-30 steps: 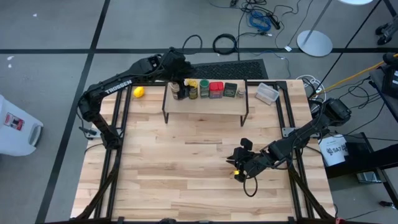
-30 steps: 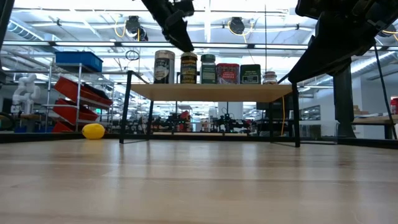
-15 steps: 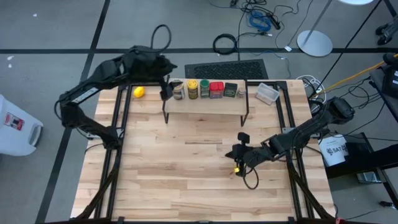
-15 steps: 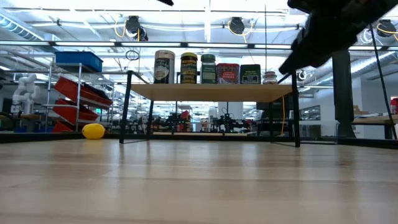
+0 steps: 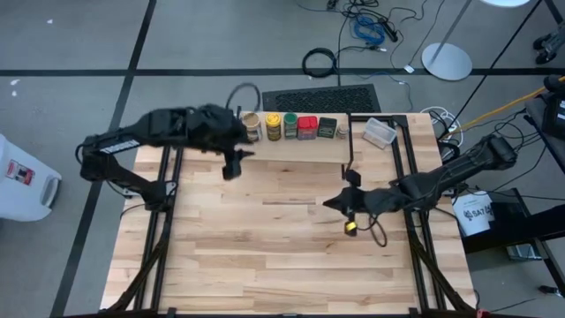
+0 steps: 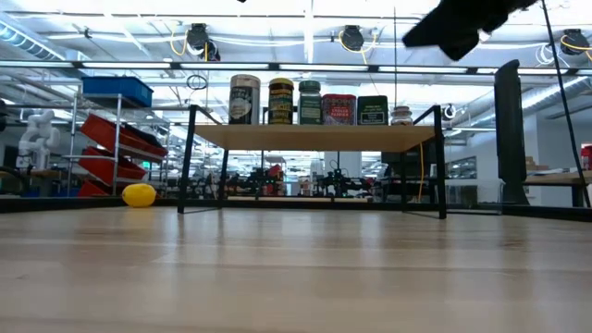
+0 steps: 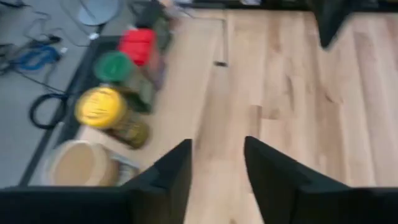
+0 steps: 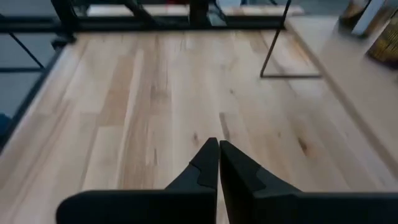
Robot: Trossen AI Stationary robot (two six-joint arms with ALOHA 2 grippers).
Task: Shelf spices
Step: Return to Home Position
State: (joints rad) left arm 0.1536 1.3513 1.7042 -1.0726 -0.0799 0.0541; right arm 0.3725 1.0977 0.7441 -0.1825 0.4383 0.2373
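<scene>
Presently left gripper (image 7: 217, 146) hovers empty, fingers parted, off the shelf's (image 5: 300, 148) front-left corner; right gripper (image 8: 214, 144) is pinched closed on nothing over mid-table (image 5: 265, 247); six spices (image 5: 291, 126) stand rowed along shelf's back edge.

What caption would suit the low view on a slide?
Six spices in a row on the shelf, a yellow ball on the table beside it, right arm overhead.
</scene>
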